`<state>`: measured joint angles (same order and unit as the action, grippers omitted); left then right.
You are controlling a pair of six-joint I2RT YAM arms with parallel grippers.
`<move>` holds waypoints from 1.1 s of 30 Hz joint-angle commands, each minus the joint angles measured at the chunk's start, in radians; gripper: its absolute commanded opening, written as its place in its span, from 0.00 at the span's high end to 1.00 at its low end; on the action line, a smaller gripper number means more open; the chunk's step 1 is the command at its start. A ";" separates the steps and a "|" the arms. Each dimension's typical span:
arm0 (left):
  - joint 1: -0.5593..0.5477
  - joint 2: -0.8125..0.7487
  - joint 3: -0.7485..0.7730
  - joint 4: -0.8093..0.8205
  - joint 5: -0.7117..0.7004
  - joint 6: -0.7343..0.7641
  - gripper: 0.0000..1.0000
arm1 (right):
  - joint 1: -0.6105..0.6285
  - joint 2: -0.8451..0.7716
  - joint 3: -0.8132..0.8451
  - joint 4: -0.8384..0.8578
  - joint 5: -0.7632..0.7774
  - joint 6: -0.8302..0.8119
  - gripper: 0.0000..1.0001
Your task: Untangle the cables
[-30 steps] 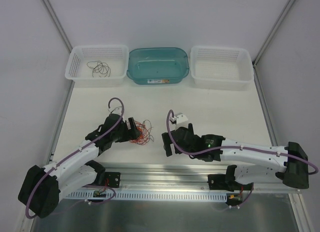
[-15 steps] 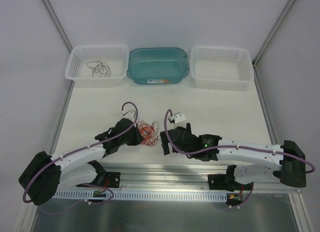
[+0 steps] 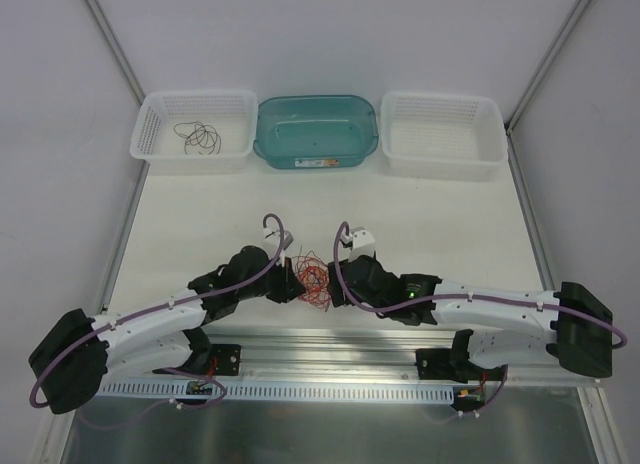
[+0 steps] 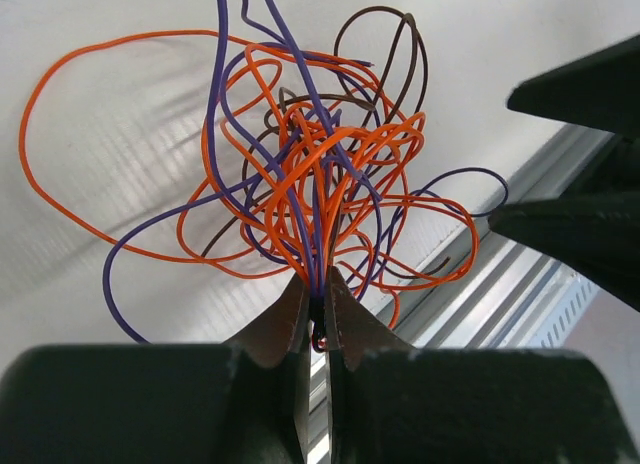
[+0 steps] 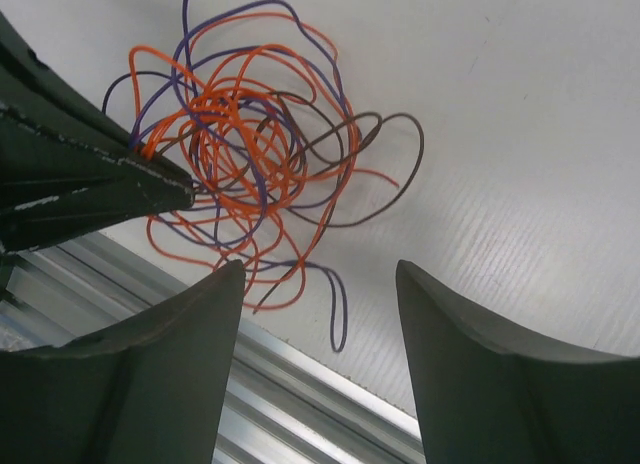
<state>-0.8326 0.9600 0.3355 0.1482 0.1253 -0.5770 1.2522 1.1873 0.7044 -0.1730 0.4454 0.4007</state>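
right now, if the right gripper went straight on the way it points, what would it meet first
Probably the cable tangle just ahead, which the left gripper pinches; depth is unclear.

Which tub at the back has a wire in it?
The white basket on the left: a dark curly wire lies inside; the other two show none.

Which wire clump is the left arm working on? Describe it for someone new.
Look at the near edge of the white table, between the left gripper and the right gripper. The tangle sits there, pinched in the left one's shut jaws. It is a knot of orange, purple and brown strands, unlike the loose dark wire in the far-left basket.
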 commanded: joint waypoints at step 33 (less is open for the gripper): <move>-0.049 -0.050 0.028 0.060 0.100 0.035 1.00 | -0.152 0.098 -0.049 0.265 -0.091 -0.071 0.62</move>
<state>-0.8661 0.9298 0.3355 0.1608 0.2028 -0.5495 1.1080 1.2697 0.6559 0.0193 0.3767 0.3462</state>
